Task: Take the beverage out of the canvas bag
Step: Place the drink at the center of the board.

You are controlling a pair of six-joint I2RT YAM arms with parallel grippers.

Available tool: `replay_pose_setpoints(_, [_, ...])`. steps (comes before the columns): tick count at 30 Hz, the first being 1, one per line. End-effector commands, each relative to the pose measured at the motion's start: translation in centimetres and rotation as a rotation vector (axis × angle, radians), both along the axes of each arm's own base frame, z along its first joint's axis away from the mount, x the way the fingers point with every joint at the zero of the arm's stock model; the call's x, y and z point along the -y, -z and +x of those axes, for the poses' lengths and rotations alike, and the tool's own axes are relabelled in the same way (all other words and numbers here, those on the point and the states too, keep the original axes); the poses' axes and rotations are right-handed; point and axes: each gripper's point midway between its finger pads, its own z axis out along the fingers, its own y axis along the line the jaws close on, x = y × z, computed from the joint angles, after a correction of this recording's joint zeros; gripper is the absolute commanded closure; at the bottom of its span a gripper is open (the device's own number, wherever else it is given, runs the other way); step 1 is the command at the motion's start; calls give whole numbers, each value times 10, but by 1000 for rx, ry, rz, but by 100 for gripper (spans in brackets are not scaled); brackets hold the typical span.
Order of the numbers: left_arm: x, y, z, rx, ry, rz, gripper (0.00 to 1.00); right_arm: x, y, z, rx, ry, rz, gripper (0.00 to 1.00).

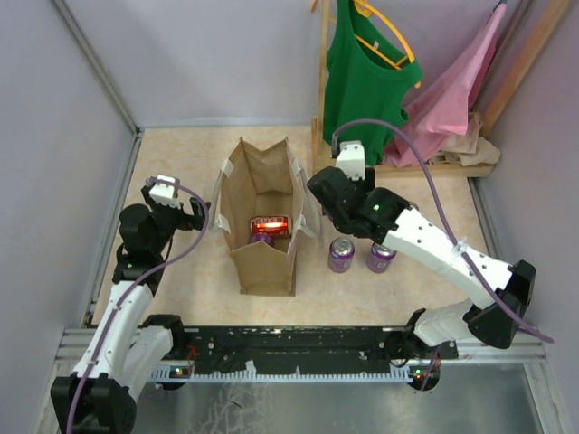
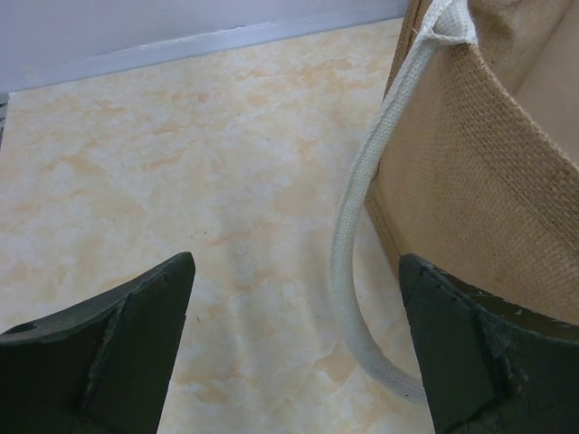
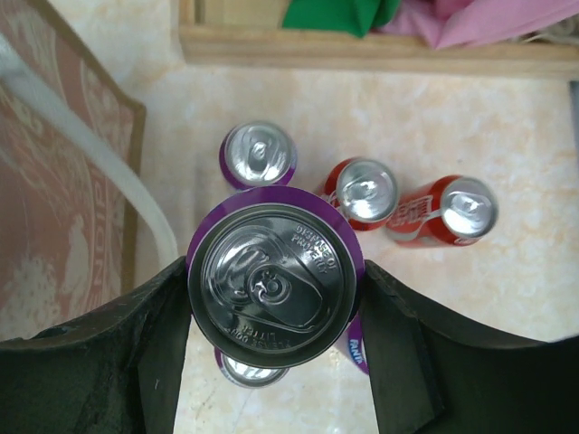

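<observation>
Right wrist view: the right gripper (image 3: 276, 298) is clamped on a purple aluminium drink can (image 3: 271, 271) (top up), just right of the tall tan-brown canvas bag (image 1: 264, 267). Beyond it stand another purple can (image 3: 259, 154) and two red cans (image 3: 364, 190). Left of the bag, the left gripper (image 2: 298, 334) hangs wide apart around the pale strap handle (image 2: 357, 262). Inside the bag lies a red can (image 1: 270, 221).

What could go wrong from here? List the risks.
1. The right claw holds a purple can well above a second purple can on the table; lowering it here could knock that one over.
2. A red can is still inside the canvas bag, and the open left claw isn't bracing the bag, so reaching in might tip it.
</observation>
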Motion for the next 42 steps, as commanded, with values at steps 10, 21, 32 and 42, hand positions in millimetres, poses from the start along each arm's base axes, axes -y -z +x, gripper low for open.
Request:
replay_pose_setpoints(10, [6, -15, -4, 43, 23, -2, 0, -63, 23, 20, 27, -134, 246, 100])
replay_pose_setpoints(21, [4, -15, -4, 43, 16, 6, 0, -78, 81, 28, -46, -151, 179, 100])
replay_pose_setpoints(32, [5, -9, -4, 28, 19, 10, 0, -84, 130, 22, -121, -170, 170, 100])
replay_pose_setpoints(42, [4, -10, -3, 33, 9, 19, 0, -82, 165, 18, -185, -145, 155, 78])
